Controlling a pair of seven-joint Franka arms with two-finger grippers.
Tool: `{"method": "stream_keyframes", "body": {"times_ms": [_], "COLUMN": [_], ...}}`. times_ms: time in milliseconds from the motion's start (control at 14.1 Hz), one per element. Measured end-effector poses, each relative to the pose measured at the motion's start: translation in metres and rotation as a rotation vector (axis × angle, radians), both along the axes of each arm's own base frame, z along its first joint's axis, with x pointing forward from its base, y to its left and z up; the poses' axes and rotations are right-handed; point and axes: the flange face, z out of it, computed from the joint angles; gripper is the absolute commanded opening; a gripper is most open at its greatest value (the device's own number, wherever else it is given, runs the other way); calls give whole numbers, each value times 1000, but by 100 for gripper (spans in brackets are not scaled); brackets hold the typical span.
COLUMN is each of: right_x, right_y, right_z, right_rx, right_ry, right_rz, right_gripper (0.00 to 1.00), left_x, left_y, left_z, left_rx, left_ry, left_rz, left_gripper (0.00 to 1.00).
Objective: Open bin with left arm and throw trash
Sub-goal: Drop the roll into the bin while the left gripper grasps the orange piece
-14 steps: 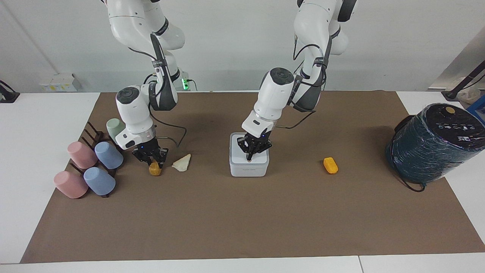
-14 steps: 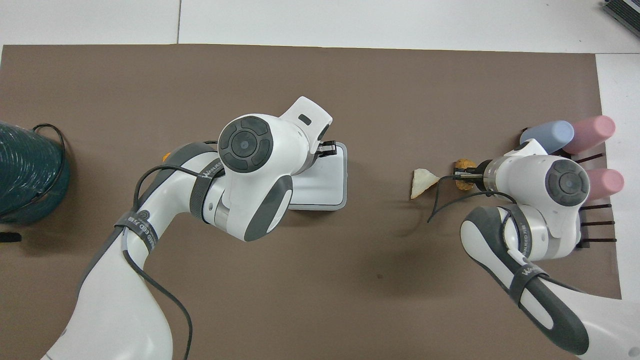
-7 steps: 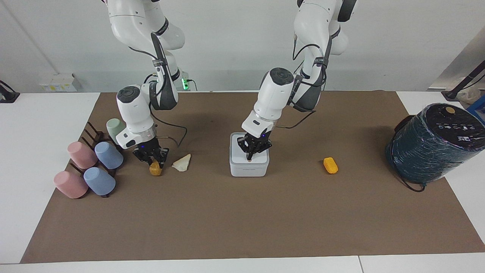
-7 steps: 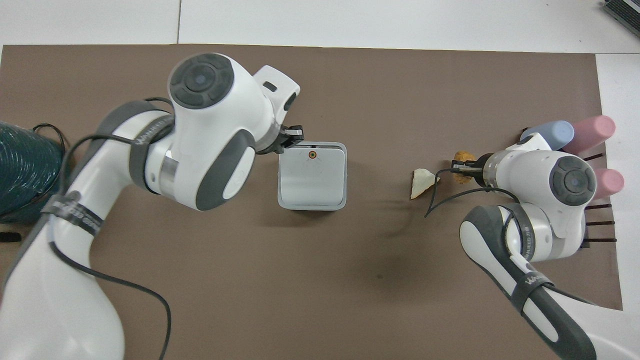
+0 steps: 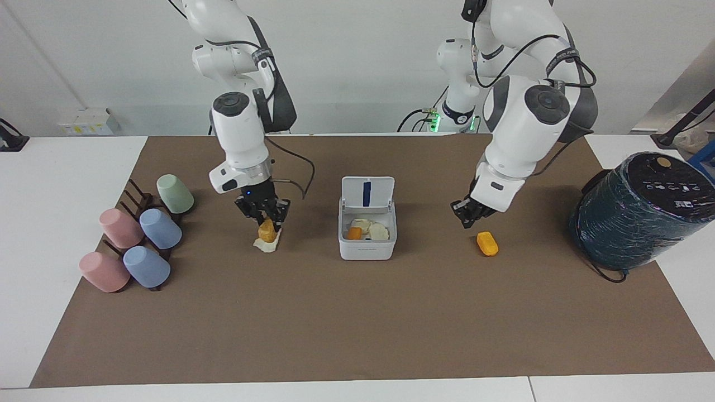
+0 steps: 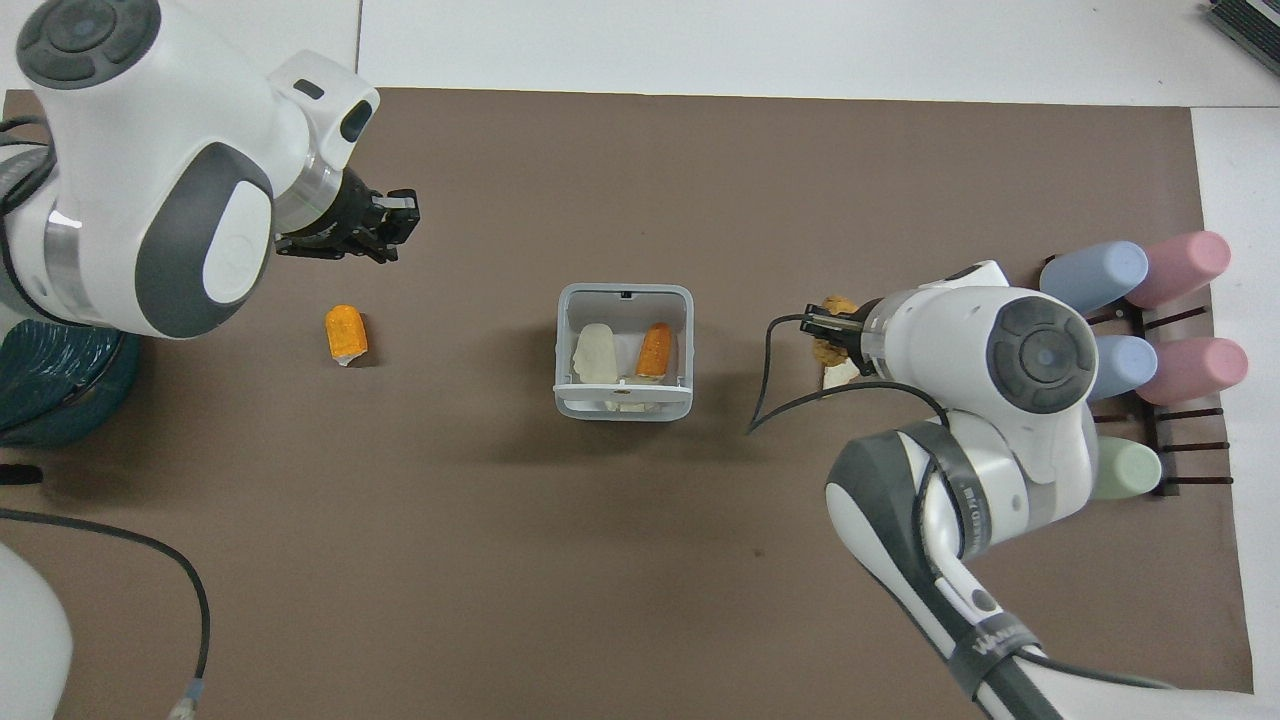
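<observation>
White plastic bin (image 5: 367,241) sits mid-mat with its lid (image 5: 367,194) up on the hinge at the robots' side, blue stripe showing. So the opening step looks done. Inside there are already cream pieces and an orange one.

Right gripper (image 5: 268,221) is clenched on the mustard-brown lump (image 5: 267,230), fingertips pinching its upper part so the rest hangs below them. It hangs low over the cream-white wedge (image 5: 267,244), which lies on the mat directly under the fingers; whether lump and wedge touch, can't tell. The bin is well apart from those fingers, toward the left arm's end of the table. My read: lift is underway, carry to the bin comes next, and the pinch from above leaves the lump free to drop straight in once the fingers part.

Left gripper (image 5: 467,214) hangs over bare mat between the bin and the bright orange lump (image 5: 487,243), holding nothing; the lump lies on the mat well below the fingertips, toward the teal cylinder (image 5: 637,211). Whether its fingers are parted or together, can't tell. It is off the bin, probably to keep the opening free for the right arm's drop.

Risk: the right arm's loose cable (image 6: 790,400) trails between the bin and the wedge and could snag during transit. Pastel cups (image 5: 134,240) on their rack are not involved.
</observation>
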Motion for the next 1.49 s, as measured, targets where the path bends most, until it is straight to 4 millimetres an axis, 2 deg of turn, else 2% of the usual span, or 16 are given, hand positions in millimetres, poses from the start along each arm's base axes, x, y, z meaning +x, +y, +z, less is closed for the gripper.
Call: {"method": "stream_keyframes", "body": {"times_ms": [71,142,355,497,639,710,781,852,995,1066,1137,1208,1279,1421,1492], "right_x": [-4,-6,-7,-9,-11,-12,-13,-14,-15,-16,-17,-18,-17,-12,-6], "right_y": [21,39,76,101,126,135,143,149,155,157,159,160,160,152,142], "right_z": [7,16,38,42,37,33,27,22,13,12,12,13,14,18,23], "right_rx": [18,33,69,85,93,92,90,86,81,80,80,82,83,81,79], "right_ry": [-11,-25,-61,-68,-63,-58,-52,-45,-34,-32,-31,-31,-33,-33,-33], "right_rz": [-12,-13,-7,1,19,31,41,50,60,62,64,62,59,43,25], "right_gripper": [0,0,0,0,0,8,33,50,100,100,100,100,100,100,100], "left_x": [2,2,-12,-29,-43,-47,-50,-52,-58,-62,-65,-67,-67,-66,-66], "left_y": [14,26,38,53,66,73,78,82,84,84,83,81,80,81,82], "left_z": [-7,-16,-56,-93,-119,-127,-133,-138,-152,-163,-174,-183,-191,-195,-195], "left_rx": [14,32,39,40,45,48,50,51,49,49,49,49,49,50,51], "left_ry": [9,12,-41,-53,-36,-25,-16,-11,-32,-36,-37,-38,-38,-39,-40], "left_rz": [9,12,17,30,39,40,37,36,34,32,29,25,15,-9,-19], "left_gripper": [100,100,100,100,100,100,100,100,100,100,92,79,58,9,0]}}
